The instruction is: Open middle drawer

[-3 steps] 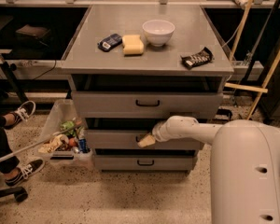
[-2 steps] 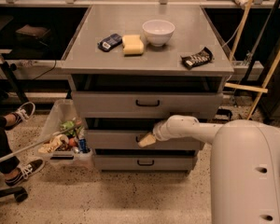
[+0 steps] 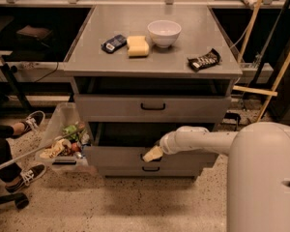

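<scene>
The grey cabinet has three drawers. The middle drawer [image 3: 116, 156] has a flat grey front and stands partly pulled out, with a dark gap above it. My gripper [image 3: 152, 154] reaches in from the right on a white arm [image 3: 203, 140]. Its tan fingers are closed at the middle of that drawer's front, covering the black handle. The top drawer [image 3: 193, 108] above and the bottom drawer [image 3: 121, 170] below each show a black bar handle.
On the cabinet top are a white bowl [image 3: 164, 32], a yellow sponge [image 3: 137, 46], a dark blue packet [image 3: 114, 43] and a chocolate bar [image 3: 204, 60]. A clear bin of trash [image 3: 63, 139] stands left of the drawers. A person's shoes [image 3: 31, 121] are further left. Wooden poles [image 3: 256, 91] lean at right.
The middle drawer's front has slid out toward the camera, and my gripper has moved with it. The gap above the drawer is wider.
</scene>
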